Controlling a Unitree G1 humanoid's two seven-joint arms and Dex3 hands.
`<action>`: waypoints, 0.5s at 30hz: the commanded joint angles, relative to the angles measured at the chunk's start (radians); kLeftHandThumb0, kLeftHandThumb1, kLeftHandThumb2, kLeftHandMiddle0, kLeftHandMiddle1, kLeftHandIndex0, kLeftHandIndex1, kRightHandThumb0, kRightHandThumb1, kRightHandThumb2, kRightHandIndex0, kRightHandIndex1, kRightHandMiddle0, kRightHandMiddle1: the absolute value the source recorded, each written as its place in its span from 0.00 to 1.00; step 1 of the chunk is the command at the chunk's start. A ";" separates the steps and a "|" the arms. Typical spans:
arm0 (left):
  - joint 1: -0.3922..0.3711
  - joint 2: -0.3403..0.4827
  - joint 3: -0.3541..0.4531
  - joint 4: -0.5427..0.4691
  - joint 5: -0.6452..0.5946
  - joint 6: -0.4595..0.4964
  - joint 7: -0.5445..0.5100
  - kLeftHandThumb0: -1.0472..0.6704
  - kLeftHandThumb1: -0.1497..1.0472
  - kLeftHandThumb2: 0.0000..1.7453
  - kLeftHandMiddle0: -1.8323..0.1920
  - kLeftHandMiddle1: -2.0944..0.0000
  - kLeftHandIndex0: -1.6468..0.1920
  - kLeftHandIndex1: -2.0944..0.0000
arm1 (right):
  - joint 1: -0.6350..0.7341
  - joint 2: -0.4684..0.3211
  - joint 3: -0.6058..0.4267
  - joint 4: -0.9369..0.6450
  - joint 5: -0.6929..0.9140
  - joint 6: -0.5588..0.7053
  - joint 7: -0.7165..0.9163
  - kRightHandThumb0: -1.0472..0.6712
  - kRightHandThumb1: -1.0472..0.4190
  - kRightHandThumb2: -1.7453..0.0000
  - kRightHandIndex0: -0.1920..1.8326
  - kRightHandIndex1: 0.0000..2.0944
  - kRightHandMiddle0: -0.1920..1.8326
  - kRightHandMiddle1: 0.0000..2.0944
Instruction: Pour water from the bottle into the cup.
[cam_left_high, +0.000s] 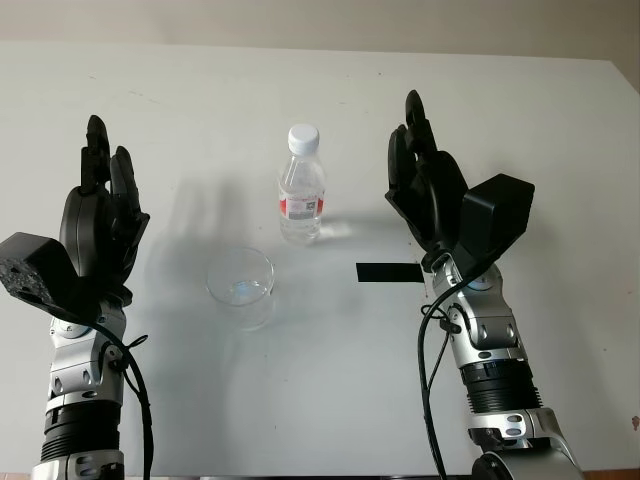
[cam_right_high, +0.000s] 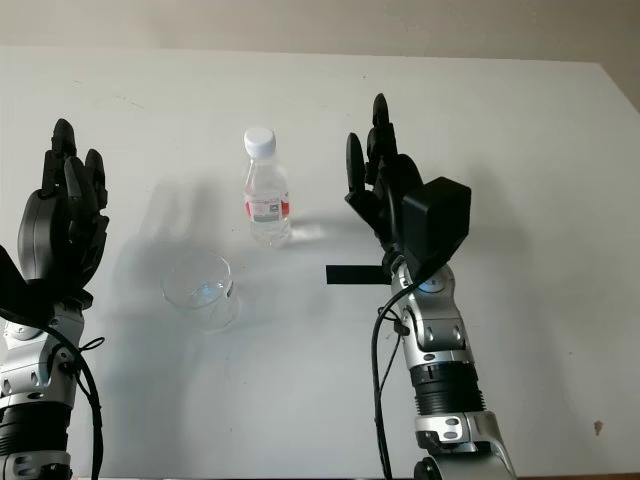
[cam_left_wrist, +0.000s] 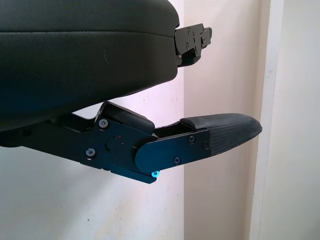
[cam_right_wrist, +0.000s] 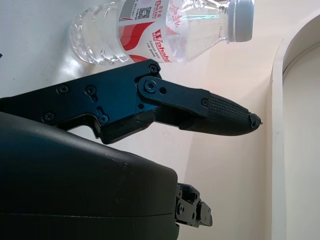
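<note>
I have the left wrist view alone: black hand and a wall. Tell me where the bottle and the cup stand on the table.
Observer: The bottle stands upright mid-table, white cap on. The cup stands nearer the robot and slightly toward its left side, apart from the bottle.
Operator: Report the right hand.
Observer: The right hand is open, raised beside the bottle on the robot's right, not touching it.
Operator: Report my left hand against the cup.
Observer: The left hand is open, raised well out to the cup's left, clear of it.
Operator: Name anything else on the table.
Observer: A black strip lies flat beside the right wrist.
</note>
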 joint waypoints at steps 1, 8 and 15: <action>-0.006 0.008 0.003 -0.009 -0.004 -0.002 -0.006 0.12 1.00 0.37 0.97 0.97 0.98 0.98 | 0.011 -0.005 0.000 -0.024 0.000 0.007 -0.002 0.17 0.00 0.62 0.00 0.00 0.00 0.00; -0.006 -0.003 -0.004 -0.003 -0.005 -0.016 -0.017 0.12 1.00 0.36 0.97 0.97 0.98 0.97 | 0.013 -0.025 0.009 -0.005 -0.009 -0.011 0.030 0.16 0.00 0.61 0.00 0.00 0.00 0.00; 0.014 -0.008 0.000 -0.013 0.002 -0.030 -0.011 0.13 1.00 0.38 0.97 0.97 0.98 0.97 | -0.027 -0.041 0.011 0.097 0.031 -0.152 0.164 0.08 0.00 0.80 0.00 0.00 0.00 0.00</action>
